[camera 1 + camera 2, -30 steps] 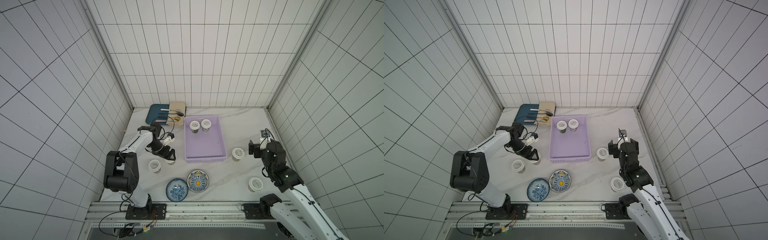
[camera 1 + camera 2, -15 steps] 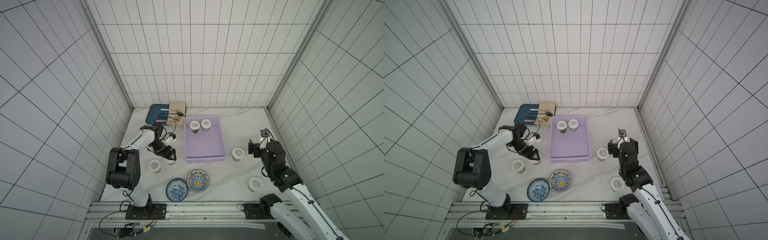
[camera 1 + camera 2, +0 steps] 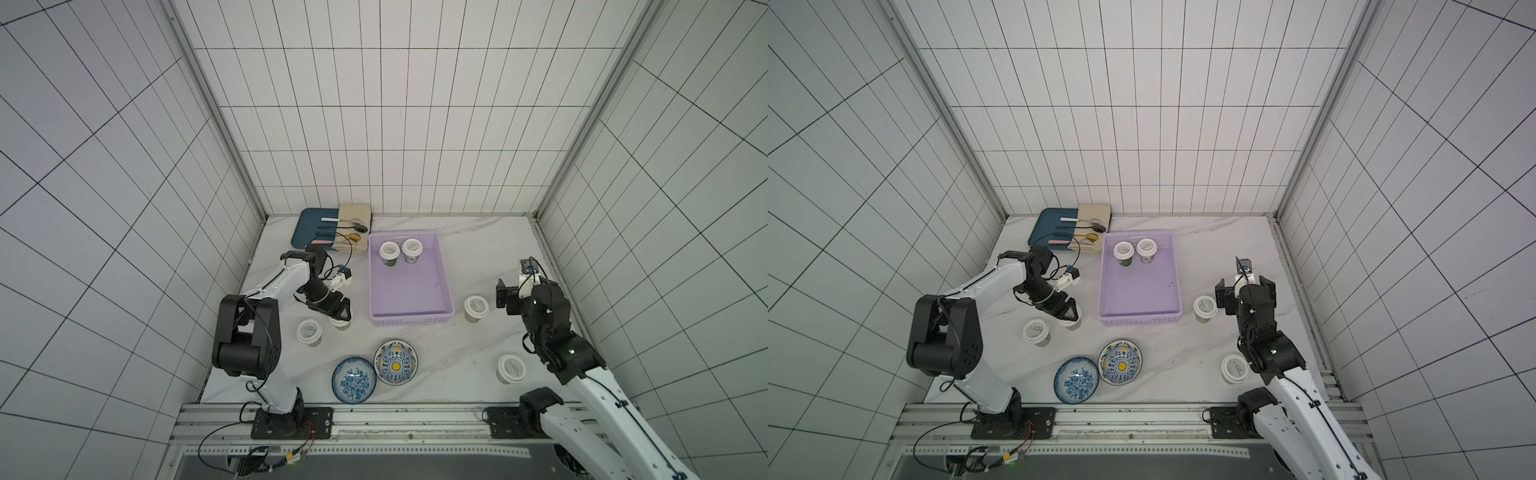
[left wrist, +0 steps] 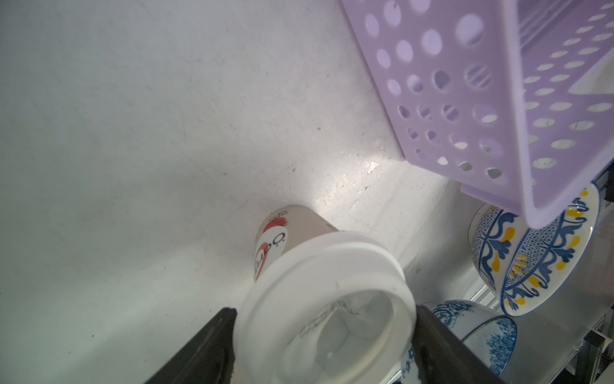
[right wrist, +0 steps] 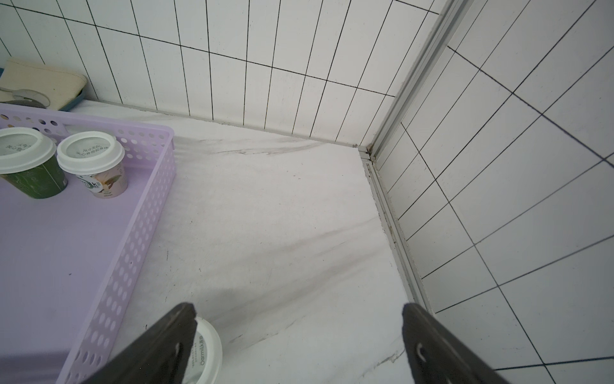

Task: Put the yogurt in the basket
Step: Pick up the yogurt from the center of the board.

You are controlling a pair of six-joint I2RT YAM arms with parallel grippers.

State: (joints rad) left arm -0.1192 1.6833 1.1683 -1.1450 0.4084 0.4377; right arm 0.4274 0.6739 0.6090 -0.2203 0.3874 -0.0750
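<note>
Table [image 3: 478, 249]: white marble top.

Far left corner: a blue tray [image 3: 307, 232] is noted, with a beige cloth [image 3: 355, 214] laid over its right edge; cutlery [image 3: 331, 219] is laid across both.

Left cup [image 3: 308, 331] is seen upright on the table, outside the basket, just left of the left gripper [image 4: 325, 312]. That gripper is pointed down over another cup [image 3: 341, 324]; in the left wrist view both fingers [image 4: 212, 345] are at opposite sides of its white lid, but the jaws are not yet closed on it. The cup appears to stand on the table, near the basket's front left corner, not inside.

Toward the front edge, a blue bowl [image 3: 353, 380] and a yellow-centred bowl [image 3: 396, 361] are set just beside each other; contact cannot be resolved.

Basket [image 3: 411, 320] is placed mid-table; two cups are stood at its far end, upright and side by side: green cup [image 3: 389, 251]; beige cup [image 3: 412, 248].

Right cup [image 3: 475, 306] is stood on the table just right of the basket's front right corner; front cup [image 3: 511, 368] is stood nearer the front edge, well apart from the basket.

Right gripper [image 5: 297, 309] is held just right of the right cup; its jaws are spread wide, nothing between them. In the right wrist view that cup's lid is partly hidden behind one finger.
</note>
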